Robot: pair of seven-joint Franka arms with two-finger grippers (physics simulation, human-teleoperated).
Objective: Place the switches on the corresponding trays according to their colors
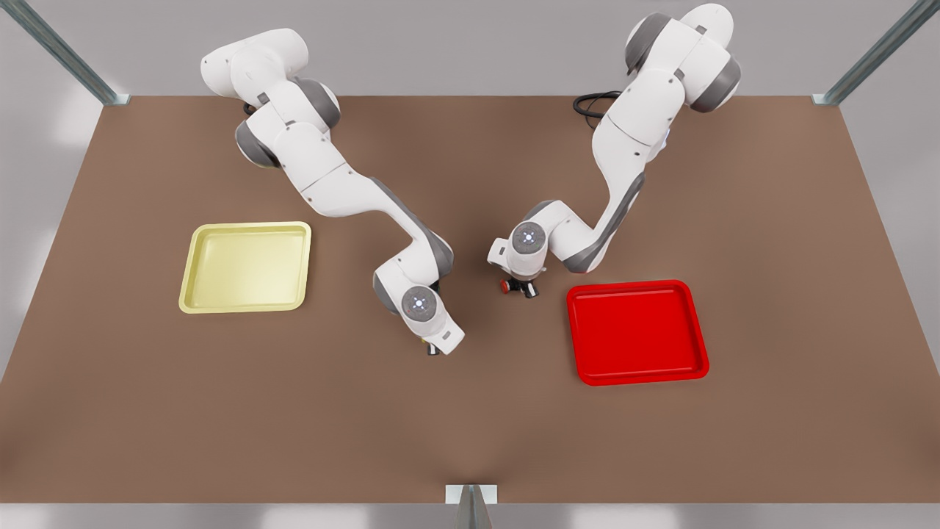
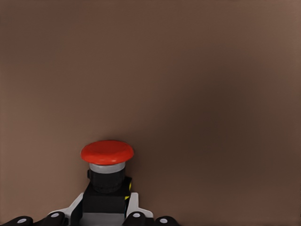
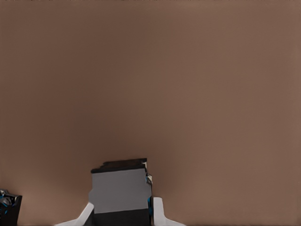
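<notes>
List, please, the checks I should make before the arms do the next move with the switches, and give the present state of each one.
1. Left pincer holds the red switch: ok, its fingers touch both sides of the dark body.
2. Right pincer holds the grey-bodied switch: ok, it sits tight between the fingers.
3. Cap colour of the grey-bodied switch: cannot tell, the cap is hidden.
4. Red tray free to receive: ok, nothing lies in it.
5. Yellow tray free to receive: ok, nothing lies in it.
6. Switches lifted off the table: cannot tell.
</notes>
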